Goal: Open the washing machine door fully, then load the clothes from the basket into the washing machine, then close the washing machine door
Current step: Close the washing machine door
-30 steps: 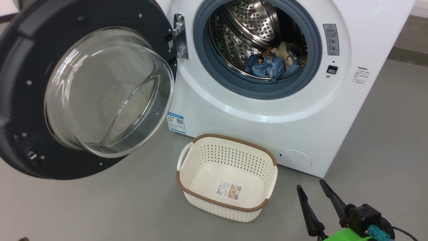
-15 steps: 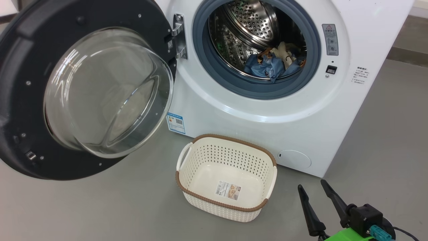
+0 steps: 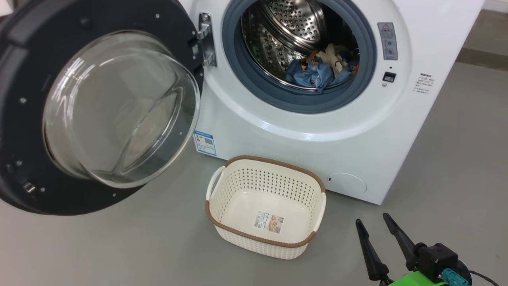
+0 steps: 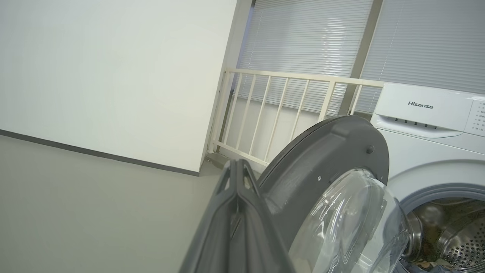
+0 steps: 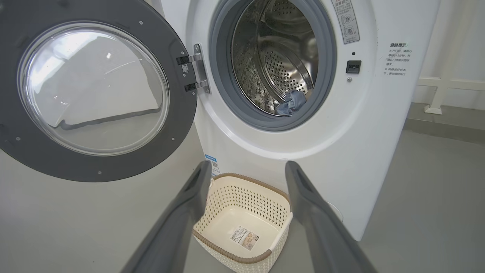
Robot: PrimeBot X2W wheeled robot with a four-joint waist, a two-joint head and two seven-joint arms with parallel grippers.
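While its two long fingers stand spread wide with nothing between them, the right gripper (image 3: 372,220) hangs low over the grey floor (image 3: 119,246). It sits just right of the basket (image 3: 274,162) and points up and slightly left toward the machine. In its own wrist view those fingers frame the basket, whose bare bottom shows a label sticker.

The left gripper (image 4: 237,168) has its fingers pressed tight together, gripping nothing. It is raised and aimed along the outer edge of the washing machine door (image 3: 99,198); whether it touches the rim I cannot tell.

The door stands swung wide to the left on its metal hinge (image 3: 206,39), glass bowl bulging outward. Behind the basket is the washing machine (image 3: 301,131), and the clothes (image 3: 317,73) lie heaped at the bottom of its steel drum.
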